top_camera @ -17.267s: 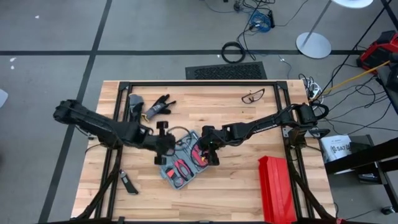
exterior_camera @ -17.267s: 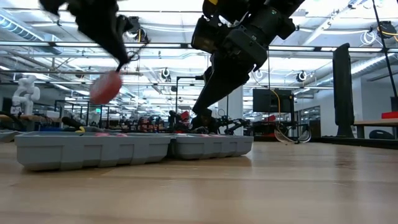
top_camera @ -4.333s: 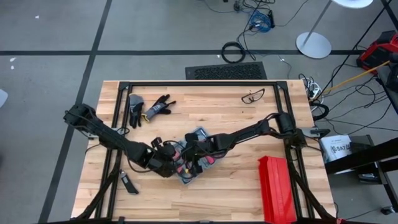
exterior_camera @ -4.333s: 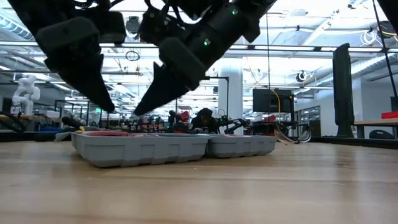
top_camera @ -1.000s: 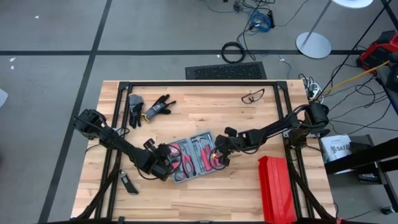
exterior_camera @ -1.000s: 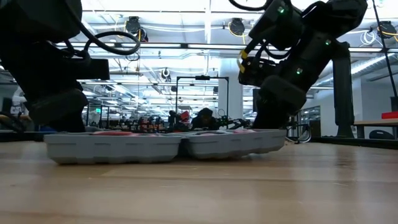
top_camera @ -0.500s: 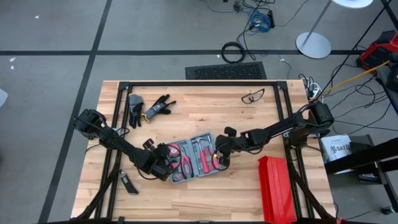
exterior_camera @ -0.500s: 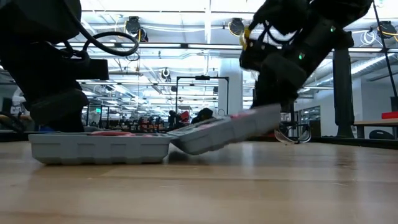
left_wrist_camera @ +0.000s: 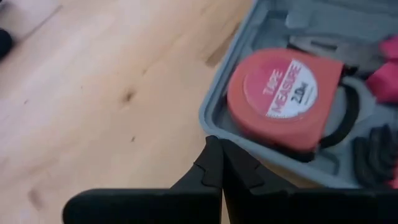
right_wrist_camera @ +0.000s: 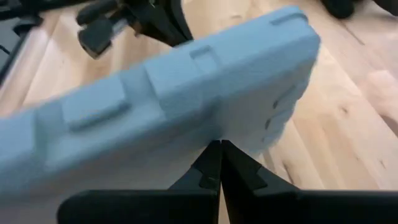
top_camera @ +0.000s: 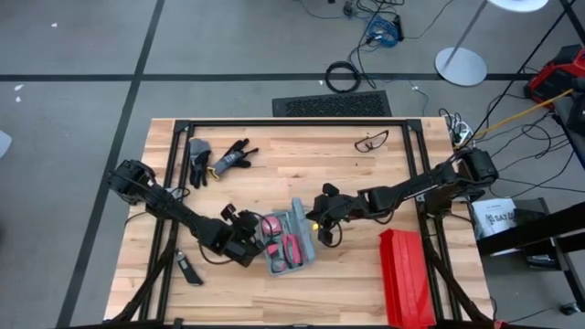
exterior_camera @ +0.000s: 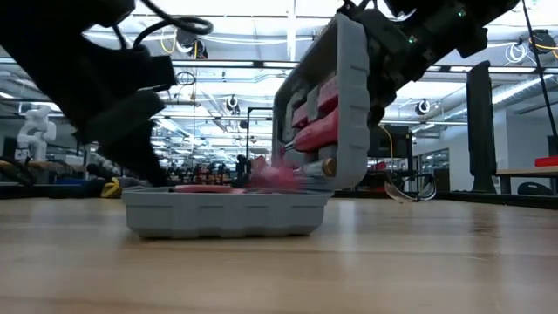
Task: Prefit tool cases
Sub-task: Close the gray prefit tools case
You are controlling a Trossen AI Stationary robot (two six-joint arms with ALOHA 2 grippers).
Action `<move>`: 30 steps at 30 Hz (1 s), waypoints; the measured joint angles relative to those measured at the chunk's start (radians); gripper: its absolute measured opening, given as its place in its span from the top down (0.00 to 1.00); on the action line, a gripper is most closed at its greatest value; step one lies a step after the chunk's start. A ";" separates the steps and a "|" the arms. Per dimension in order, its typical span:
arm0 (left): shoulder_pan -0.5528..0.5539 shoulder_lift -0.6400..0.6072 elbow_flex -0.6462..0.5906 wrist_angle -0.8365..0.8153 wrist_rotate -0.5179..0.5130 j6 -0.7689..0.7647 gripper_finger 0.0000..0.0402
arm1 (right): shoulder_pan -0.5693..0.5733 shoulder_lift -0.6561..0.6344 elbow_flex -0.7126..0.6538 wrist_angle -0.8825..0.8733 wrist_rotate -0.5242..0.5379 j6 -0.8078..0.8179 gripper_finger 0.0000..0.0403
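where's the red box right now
High view: the red box lies at the table's front right edge, right of the tool case.

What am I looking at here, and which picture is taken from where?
Two dark robot arms work at a wooden table. One picture looks straight down, one looks level across the tabletop, and two come from cameras on the arms' wrists. The left pincer, fingers shut, sits at the rim of the open tool case. Its camera shows a red tape measure in a slot. The right pincer, also shut, presses against the outside of the case's other half, which stands nearly upright. Neither holds anything. Also on the table are gloves, glasses and a red box.
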 joint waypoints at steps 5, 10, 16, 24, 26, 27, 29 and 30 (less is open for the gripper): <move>0.005 -0.002 0.001 0.024 -0.007 0.005 1.00 | 0.006 0.001 0.003 -0.002 0.000 -0.005 1.00; 0.005 -0.002 0.000 0.058 -0.013 0.029 1.00 | 0.015 0.019 0.038 -0.003 -0.001 -0.036 1.00; 0.011 -0.002 -0.001 0.107 -0.017 0.059 1.00 | 0.017 0.092 0.133 -0.014 -0.032 -0.098 1.00; 0.010 -0.003 -0.002 0.110 -0.058 0.054 1.00 | 0.021 0.268 0.338 -0.149 -0.060 -0.169 1.00; 0.006 -0.007 -0.003 0.107 -0.083 0.051 1.00 | 0.026 0.314 0.395 -0.201 -0.060 -0.188 1.00; 0.002 -0.012 -0.004 0.101 -0.104 0.052 1.00 | 0.030 0.338 0.423 -0.224 -0.060 -0.197 1.00; -0.006 -0.030 -0.005 0.082 -0.138 0.051 1.00 | 0.037 0.368 0.479 -0.274 -0.055 -0.215 1.00; -0.010 -0.048 -0.005 0.059 -0.151 0.050 1.00 | 0.041 0.382 0.506 -0.291 -0.057 -0.221 1.00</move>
